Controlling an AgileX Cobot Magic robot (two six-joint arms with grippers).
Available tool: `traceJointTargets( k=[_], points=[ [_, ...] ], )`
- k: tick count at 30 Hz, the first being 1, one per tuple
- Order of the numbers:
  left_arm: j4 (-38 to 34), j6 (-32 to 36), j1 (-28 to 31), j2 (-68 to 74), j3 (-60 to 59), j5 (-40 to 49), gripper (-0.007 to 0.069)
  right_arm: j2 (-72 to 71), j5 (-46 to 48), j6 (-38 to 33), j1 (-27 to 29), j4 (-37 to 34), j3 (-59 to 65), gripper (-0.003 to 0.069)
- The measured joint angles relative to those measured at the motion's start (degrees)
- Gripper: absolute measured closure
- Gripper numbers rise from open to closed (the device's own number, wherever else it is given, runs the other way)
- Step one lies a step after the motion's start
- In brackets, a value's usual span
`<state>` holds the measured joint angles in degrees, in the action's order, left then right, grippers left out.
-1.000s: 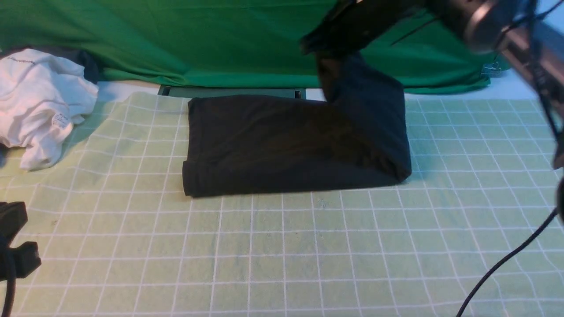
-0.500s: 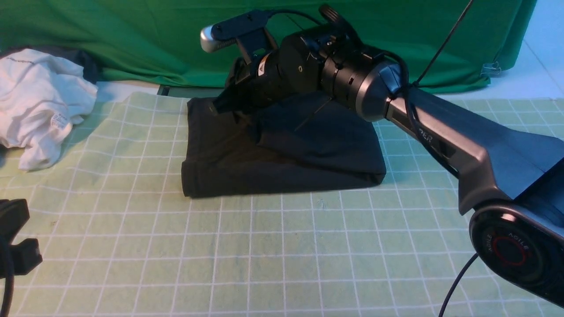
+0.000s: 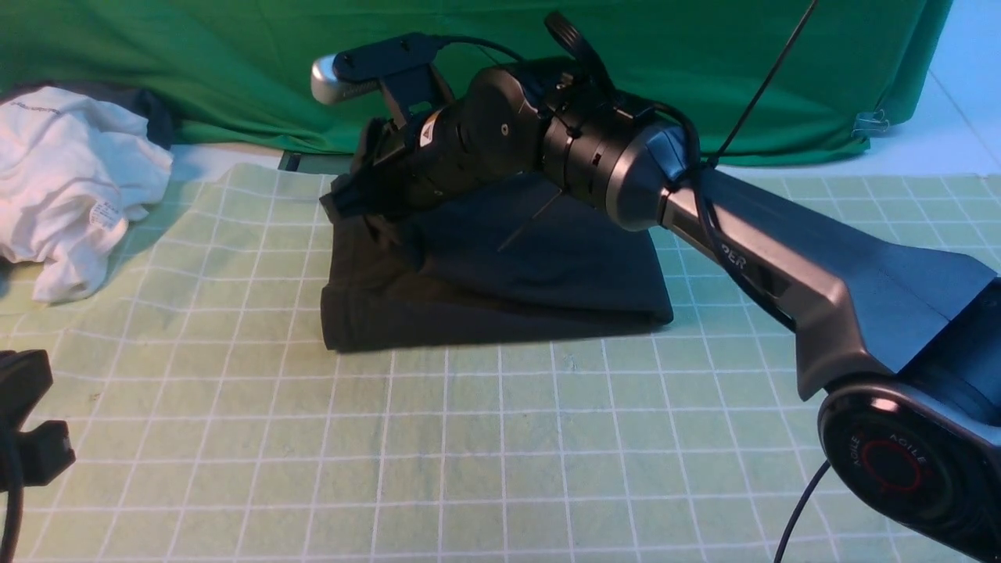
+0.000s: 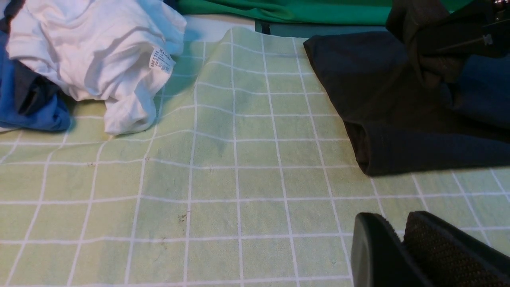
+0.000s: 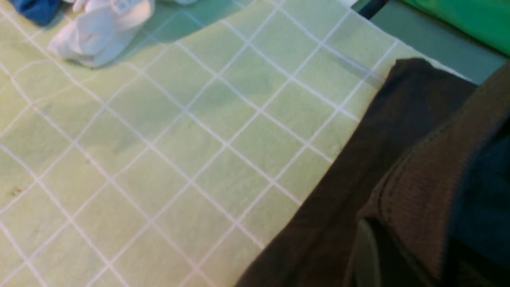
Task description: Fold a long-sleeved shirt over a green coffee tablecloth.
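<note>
On the cloth point(image 3: 500, 438), pale green with a grid of thin white lines, the black shirt point(image 3: 469, 281) lay folded into a rough rectangle toward the far side, near the deep-green backdrop point(image 3: 195, 70). From the front, the right arm point(image 3: 782, 258) reached across over the shirt, and the right gripper point(image 3: 352, 199) sat at the shirt's far left corner, with a fold of fabric drawn up to it. Its jaws were buried in dark fabric there. The right wrist view showed what the front could not: a ribbed hem of the shirt point(image 5: 422, 191) bunched right at the fingers, so the gripper was pinched on the shirt, jaws narrow.

The left gripper point(image 3: 31, 422) stayed raised at the left edge of the front view, well apart from the shirt. Only the left wrist view showed its fingers point(image 4: 438, 247) clearly: close together with nothing between them, above bare cloth.

That view also showed a blue garment point(image 4: 32, 107) tucked beside the white garment point(image 4: 95, 59), which the front view barely caught. The shirt's near edge was a thick rolled fold lying flat on the cloth; its upper layer looked slack and creased under the arm.
</note>
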<state>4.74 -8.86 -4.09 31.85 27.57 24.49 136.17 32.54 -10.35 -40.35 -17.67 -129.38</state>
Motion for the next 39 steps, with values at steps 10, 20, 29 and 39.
traceJointTargets(
  k=[10, 20, 29, 39],
  points=[
    [-0.11, 0.00, 0.00, 0.00, 0.00, 0.00, 0.0562, -0.95, 1.94, -0.77, -0.01, 0.03, -2.01, 0.0230],
    [-0.11, 0.00, 0.00, 0.00, 0.00, -0.68, 0.0562, -4.55, 7.09, -2.74, -0.01, 6.20, -6.00, 0.0627],
    [-1.00, 0.00, 0.00, 0.00, 0.00, -1.08, 0.0562, 4.00, 6.16, -3.77, -3.38, 5.76, -4.18, 0.0638],
    [-1.20, 5.48, 0.00, -12.71, -0.12, -1.36, 0.0562, -7.25, 18.39, -10.25, -2.78, 6.01, -4.06, 0.0636]
  ],
)
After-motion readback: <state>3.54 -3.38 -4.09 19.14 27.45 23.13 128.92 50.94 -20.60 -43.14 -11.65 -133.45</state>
